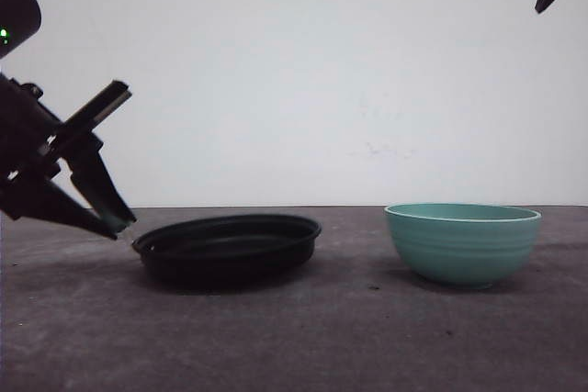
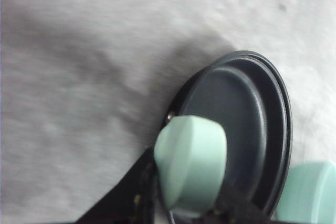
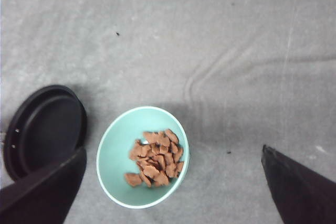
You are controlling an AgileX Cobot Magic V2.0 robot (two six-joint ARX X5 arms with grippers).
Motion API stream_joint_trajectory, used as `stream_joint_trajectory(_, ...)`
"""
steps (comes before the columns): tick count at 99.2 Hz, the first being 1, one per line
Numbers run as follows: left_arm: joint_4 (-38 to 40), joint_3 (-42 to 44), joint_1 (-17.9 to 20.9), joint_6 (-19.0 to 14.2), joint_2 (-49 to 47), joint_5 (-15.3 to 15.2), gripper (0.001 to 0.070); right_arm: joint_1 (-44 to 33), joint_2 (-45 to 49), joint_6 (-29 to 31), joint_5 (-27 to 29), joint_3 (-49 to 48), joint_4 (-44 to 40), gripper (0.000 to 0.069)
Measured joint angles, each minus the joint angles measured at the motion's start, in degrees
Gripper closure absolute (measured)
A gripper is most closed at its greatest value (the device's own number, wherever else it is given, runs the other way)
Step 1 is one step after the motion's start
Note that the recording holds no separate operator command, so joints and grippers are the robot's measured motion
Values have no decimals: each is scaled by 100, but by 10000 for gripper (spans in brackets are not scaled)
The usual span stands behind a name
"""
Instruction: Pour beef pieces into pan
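Here, beef pieces [image 3: 155, 163] heaped in mint bowl [image 3: 118, 166], just beside black pan [image 1: 227, 247] on grey table [image 1: 303, 337]. Left gripper [image 1: 118, 223] apparently clamped on pan's handle [image 2: 190, 162]; right gripper [image 3: 173, 192] high above bowl, fingers wide apart.

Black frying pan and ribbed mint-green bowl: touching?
Apart. The front view shows bare grey table between the black frying pan and the ribbed mint-green bowl.
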Motion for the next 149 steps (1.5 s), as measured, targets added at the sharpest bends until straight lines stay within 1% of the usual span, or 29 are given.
stream_joint_trajectory(12,-2,0,-181,55,-350,11,658,0,568,-28,-11,0,-153,81)
stream_joint_trajectory(17,-22,0,-262,61,-518,48,658,0,883,-46,-98,0,-190,107)
stream_joint_trajectory(22,-85,0,-339,55,-682,125,658,0,1209,-90,-271,0,-216,147)
stream_joint_trajectory(33,-321,0,-483,-4,-957,293,658,0,1904,-201,-568,0,-221,257)
stream_joint_trajectory(41,-422,0,-560,-13,-1069,413,658,0,2332,-278,-588,0,-133,298)
stream_joint_trajectory(54,-472,0,-667,-28,-1261,455,658,0,2806,-299,-590,0,107,315)
stream_joint_trajectory(77,-629,0,-758,-28,-1314,468,658,0,3230,-286,-597,0,380,357)
stream_joint_trajectory(102,-684,0,-848,-24,-1314,481,658,98,3414,-111,-654,0,647,359)
stream_joint_trajectory(118,-688,0,-868,-22,-1314,442,658,289,3414,129,-671,0,942,369)
stream_joint_trajectory(121,-686,0,-870,-22,-1314,442,658,332,3414,173,-673,0,986,387)
stream_joint_trajectory(124,-693,0,-870,-22,-1314,444,658,376,3414,208,-682,0,1019,421)
stream_joint_trajectory(126,-708,0,-870,-22,-1314,442,658,402,3416,229,-695,0,1036,455)
stream_joint_trajectory(131,-756,0,-870,-20,-1314,439,658,468,3436,247,-710,0,1071,568)
stream_joint_trajectory(135,-798,0,-870,-7,-1314,437,658,494,3458,260,-704,0,1078,622)
stream_joint_trajectory(140,-824,0,-870,2,-1314,437,658,501,3488,262,-669,0,1078,656)
stream_joint_trajectory(149,-861,0,-870,52,-1314,442,658,533,3512,264,-680,0,1187,676)
